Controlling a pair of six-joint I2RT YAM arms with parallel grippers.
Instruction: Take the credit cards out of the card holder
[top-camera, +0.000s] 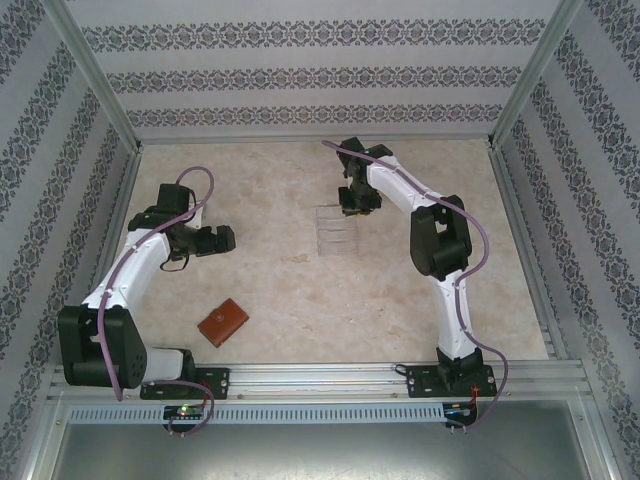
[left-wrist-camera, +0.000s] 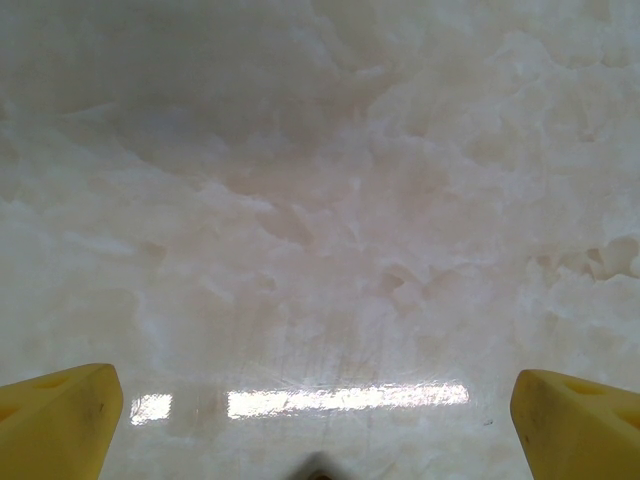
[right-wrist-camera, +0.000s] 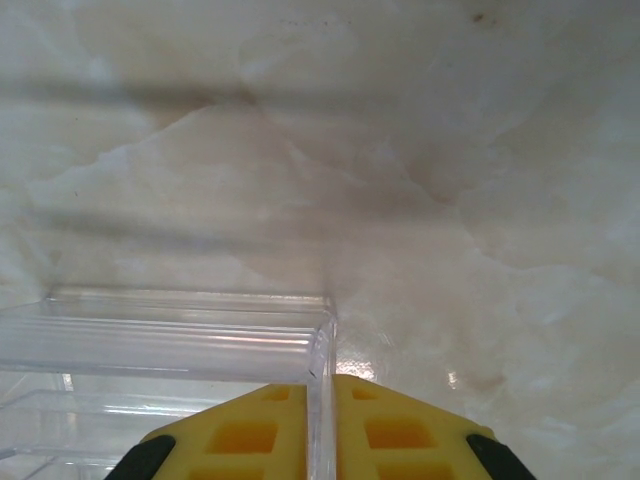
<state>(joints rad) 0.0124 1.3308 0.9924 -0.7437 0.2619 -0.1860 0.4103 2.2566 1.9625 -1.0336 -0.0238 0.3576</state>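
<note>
Holder (top-camera: 223, 322): closed, flat on counter (top-camera: 300, 300), well apart from stand (top-camera: 335, 232), to its near left.
Left jaws: wide open, empty, over bare counter left of stand.
Right jaws: nearly shut, clamping stand's right wall.

Stand: clear acrylic tiered stand (right-wrist-camera: 180, 335), one side wall between the right claw's (right-wrist-camera: 322, 385) fingers.
Table: pale marble-look tabletop (right-wrist-camera: 480, 200), beneath the claw.

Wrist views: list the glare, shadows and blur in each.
Left wrist: a bright strip of glare on the table between the yellow fingertips, soft shadow upper left, a blurred dark blob at the bottom edge. Right wrist: shadow bands across the top, small glints beside the clear stand.
</note>
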